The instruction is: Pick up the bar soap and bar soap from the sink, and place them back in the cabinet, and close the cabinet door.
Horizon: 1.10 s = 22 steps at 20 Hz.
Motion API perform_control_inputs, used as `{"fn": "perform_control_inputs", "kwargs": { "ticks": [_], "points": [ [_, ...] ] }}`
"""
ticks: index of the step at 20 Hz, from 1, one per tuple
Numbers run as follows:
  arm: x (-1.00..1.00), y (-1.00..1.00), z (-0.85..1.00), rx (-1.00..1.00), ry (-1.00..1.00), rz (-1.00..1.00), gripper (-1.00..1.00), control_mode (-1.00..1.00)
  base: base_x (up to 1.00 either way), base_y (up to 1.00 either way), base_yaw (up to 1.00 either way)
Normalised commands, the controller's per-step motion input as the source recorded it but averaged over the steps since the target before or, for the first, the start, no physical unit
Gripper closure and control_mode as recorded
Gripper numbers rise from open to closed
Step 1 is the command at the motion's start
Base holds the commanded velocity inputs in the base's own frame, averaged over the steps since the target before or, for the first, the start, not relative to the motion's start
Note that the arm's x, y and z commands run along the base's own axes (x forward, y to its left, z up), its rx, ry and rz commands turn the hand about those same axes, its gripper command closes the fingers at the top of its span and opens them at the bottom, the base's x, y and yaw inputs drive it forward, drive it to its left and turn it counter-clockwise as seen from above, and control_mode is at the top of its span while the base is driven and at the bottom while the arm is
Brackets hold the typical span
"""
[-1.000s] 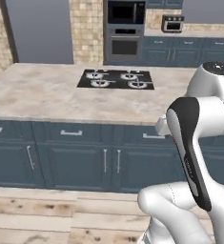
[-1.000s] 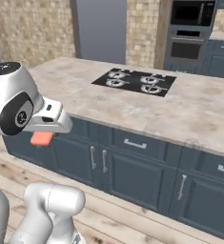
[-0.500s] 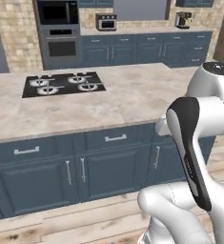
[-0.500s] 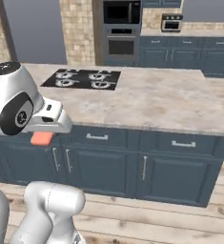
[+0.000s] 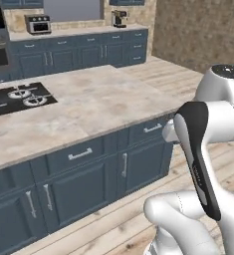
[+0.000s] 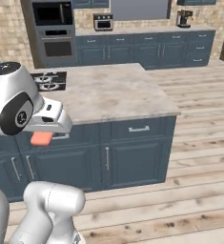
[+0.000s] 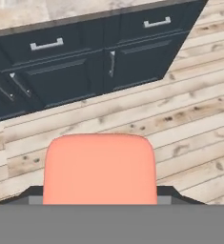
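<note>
My gripper (image 7: 100, 193) is shut on one salmon bar soap (image 7: 99, 169), which stands wide between the two dark fingertips (image 7: 31, 193) in the hand view. In the right base view the same bar soap (image 6: 41, 138) hangs under the white hand (image 6: 50, 122), in front of the island's drawer fronts and above the floor. The hand camera looks down at the wooden floor and the lower blue fronts. The sink, the cabinet and the cabinet door are out of view.
A stone-topped island (image 6: 113, 93) with a black cooktop (image 5: 16, 97) and blue drawers (image 5: 81, 154) stands ahead. Its right corner (image 6: 173, 112) ends beside open wooden floor (image 6: 199, 143). A back counter (image 6: 142, 29) carries a toaster and a coffee machine, next to a wall oven (image 6: 54, 28).
The whole scene has slid left in both base views, so the camera has moved: the island's right end and open floor now show. The bar soap stays in the gripper.
</note>
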Motion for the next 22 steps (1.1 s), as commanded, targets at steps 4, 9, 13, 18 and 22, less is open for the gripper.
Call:
{"fn": "perform_control_inputs", "kwargs": {
  "ticks": [4,9,13,18,22],
  "points": [
    [0.00,0.00,0.00,0.00,0.00,0.00,1.00,1.00,0.00,-0.16,-0.53],
    [0.00,0.00,0.00,0.00,0.00,0.00,1.00,1.00,0.00,-0.12,-0.53],
    [0.00,0.00,0.00,0.00,0.00,0.00,1.00,1.00,0.00,-0.08,-0.54],
    [0.00,0.00,0.00,0.00,0.00,0.00,1.00,1.00,0.00,-0.08,-0.54],
    [0.00,0.00,0.00,0.00,0.00,0.00,1.00,1.00,0.00,-0.03,-0.54]
  ]
}}
